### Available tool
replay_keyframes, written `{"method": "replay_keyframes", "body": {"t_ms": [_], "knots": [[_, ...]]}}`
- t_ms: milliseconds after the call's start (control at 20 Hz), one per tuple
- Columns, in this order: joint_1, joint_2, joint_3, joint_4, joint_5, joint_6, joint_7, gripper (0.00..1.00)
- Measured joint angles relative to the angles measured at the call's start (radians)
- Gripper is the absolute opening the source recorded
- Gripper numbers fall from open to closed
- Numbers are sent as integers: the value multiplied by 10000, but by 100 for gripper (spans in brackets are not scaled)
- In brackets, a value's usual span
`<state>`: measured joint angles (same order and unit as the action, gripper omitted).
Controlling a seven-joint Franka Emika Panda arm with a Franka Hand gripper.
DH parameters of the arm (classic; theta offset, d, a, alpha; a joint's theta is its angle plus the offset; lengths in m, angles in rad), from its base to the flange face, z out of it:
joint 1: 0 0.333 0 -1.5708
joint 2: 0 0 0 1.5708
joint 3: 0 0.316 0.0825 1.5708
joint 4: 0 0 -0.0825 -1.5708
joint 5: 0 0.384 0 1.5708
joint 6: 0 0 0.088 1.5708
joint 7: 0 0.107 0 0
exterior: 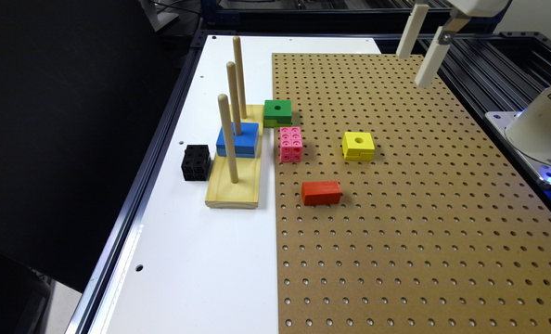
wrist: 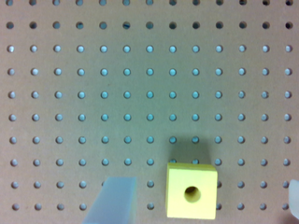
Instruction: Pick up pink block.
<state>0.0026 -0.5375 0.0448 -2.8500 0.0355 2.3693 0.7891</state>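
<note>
Gripper [exterior: 422, 51] spread wide above pegboard [exterior: 396, 222]; yellow block [exterior: 358, 145] beneath

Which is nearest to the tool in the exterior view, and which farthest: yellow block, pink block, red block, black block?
The tool hangs open above the pegboard's far corner, at the exterior view's right.
1. Yellow block, mid-board.
2. Pink block, further left, near the board's left edge.
3. Red block, nearer the camera.
4. Black block, on the white surface, far left.

A white table [exterior: 187, 260] with a dark metal frame [exterior: 131, 204] stands beside a large black panel [exterior: 57, 139].
</note>
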Motion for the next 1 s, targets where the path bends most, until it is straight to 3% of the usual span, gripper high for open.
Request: {"method": "replay_keyframes", "body": {"t_ms": [150,500,600,1000], "knots": [[-2,564,0,410,0,190,0,100],[-35,2378,0,1813,0,426,0,100],[-40,2614,0,1981,0,426,0,100],[-123,2659,0,2117,-10,426,-1,100]]}}
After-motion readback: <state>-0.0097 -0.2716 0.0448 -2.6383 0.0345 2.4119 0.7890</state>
